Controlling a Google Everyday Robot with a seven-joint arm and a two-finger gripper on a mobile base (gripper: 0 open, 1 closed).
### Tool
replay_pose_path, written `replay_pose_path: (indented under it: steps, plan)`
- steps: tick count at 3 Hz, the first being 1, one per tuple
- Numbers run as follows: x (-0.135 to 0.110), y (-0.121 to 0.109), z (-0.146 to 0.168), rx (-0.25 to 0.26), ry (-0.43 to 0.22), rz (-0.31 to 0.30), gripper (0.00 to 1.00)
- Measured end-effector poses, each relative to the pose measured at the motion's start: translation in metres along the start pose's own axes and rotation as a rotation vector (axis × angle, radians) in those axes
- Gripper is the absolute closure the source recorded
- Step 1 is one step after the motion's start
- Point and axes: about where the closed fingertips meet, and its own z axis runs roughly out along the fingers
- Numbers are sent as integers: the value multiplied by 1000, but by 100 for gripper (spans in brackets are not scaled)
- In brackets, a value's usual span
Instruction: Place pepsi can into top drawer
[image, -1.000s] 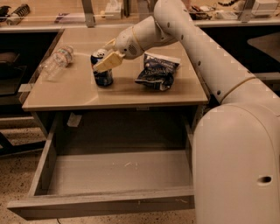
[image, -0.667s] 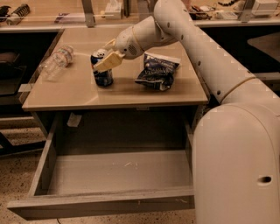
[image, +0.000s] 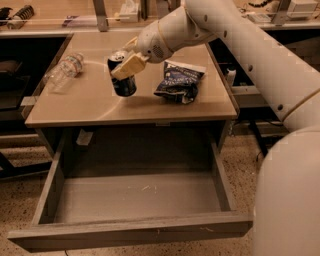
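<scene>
The pepsi can (image: 123, 84) is a dark blue can with a silver top, at the middle of the tan tabletop (image: 90, 102). It is tilted, its base at or just above the surface. My gripper (image: 128, 64) is shut on its upper part, and one pale finger (image: 129, 66) lies across its front. The white arm reaches in from the upper right. The top drawer (image: 145, 197) is pulled fully open below the tabletop. Its pale grey floor holds nothing, and its front panel (image: 130, 233) is nearest the camera.
A clear plastic water bottle (image: 64, 70) lies on its side at the table's left. A dark blue and white snack bag (image: 179, 81) lies just right of the can. The robot's white body (image: 287, 195) fills the right side. Benches with clutter stand behind.
The can, upright on the table before, is now tilted in the gripper and raised slightly. The arm has shifted a little. The drawer, bottle and bag have not moved.
</scene>
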Motion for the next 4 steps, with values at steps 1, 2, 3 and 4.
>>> replay_pose_path:
  steps: [1,2,3,4]
  plan:
    - [2,36,-14,44,2,43,100]
    - [13,74,-20,68,-2,105,100]
    - [22,117,-26,96,-5,170,100]
    - [30,162,-20,118,-3,220,100]
